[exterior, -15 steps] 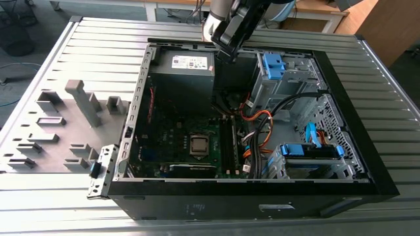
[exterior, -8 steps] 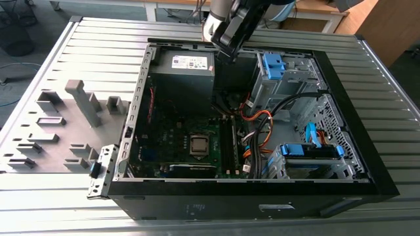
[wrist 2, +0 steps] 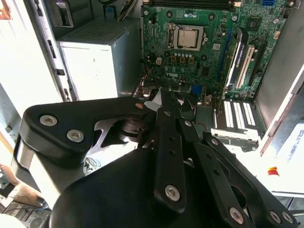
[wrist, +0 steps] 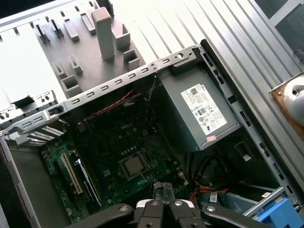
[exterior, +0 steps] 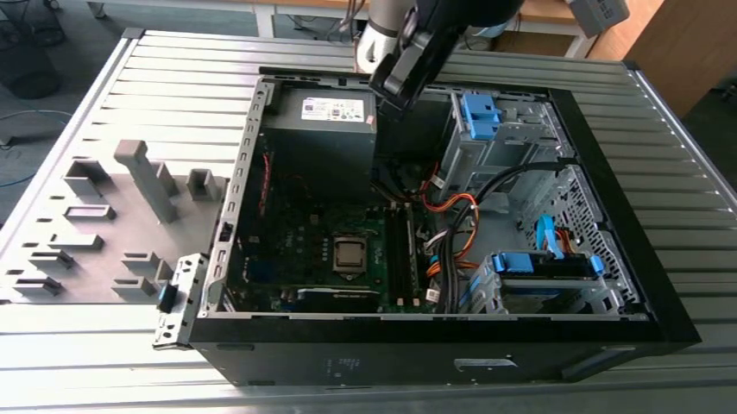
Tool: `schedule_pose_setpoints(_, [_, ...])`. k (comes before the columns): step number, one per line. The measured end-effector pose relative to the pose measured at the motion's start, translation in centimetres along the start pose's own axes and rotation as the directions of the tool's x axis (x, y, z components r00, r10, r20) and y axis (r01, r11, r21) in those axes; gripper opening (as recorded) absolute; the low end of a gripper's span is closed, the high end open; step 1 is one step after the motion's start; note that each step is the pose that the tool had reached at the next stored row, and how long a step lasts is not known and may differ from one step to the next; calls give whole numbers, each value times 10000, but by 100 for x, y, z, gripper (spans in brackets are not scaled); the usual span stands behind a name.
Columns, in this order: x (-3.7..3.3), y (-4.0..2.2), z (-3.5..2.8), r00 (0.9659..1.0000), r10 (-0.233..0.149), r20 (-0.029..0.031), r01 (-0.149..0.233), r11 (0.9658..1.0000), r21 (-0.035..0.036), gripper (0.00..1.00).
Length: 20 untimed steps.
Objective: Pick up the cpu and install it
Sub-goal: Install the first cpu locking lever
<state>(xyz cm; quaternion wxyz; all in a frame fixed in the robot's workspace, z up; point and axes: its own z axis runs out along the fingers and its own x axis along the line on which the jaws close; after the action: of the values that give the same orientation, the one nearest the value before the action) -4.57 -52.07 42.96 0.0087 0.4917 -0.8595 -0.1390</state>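
CPU sits square in its socket on the green motherboard, below and beyond the gripper. The gripper hangs over the open computer case with its fingertips drawn together and nothing between them. It is well apart from the chip and touches no part. Judged from this, the chip looks already placed, its silvery top lying flat in the socket. Whether the socket latch is closed cannot be told.

Reading from the exterior view's left, a grey tray lies on the slatted metal surface, far out to the side of the gripper. It carries upright grey blocks that appear meant to keep parts ready for picking. Which of its slots are filled cannot be told.

Next comes the case, laid on its side with the panel off, seemingly so the arm can reach in from above. Inside it, the power supply fills the corner closest beneath the gripper. The motherboard lies flat on the case floor farther off, and orange cables run beside the board. Last in line, a metal drive cage with blue latches stands near the gripper, just under the arm.
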Motion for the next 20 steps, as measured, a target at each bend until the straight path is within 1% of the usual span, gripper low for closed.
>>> schedule_pose_setpoints(12, [26, -54, 210, 10000, -8, 16, 8, 10000, 29, 11])
schedule_pose_setpoints(17, [37, -75, 295, 10000, -9, 15, 9, 10000, 38, 11])
schedule_pose_setpoints(20, [43, -85, 335, 10000, -7, -1, 7, 10000, 47, 11])
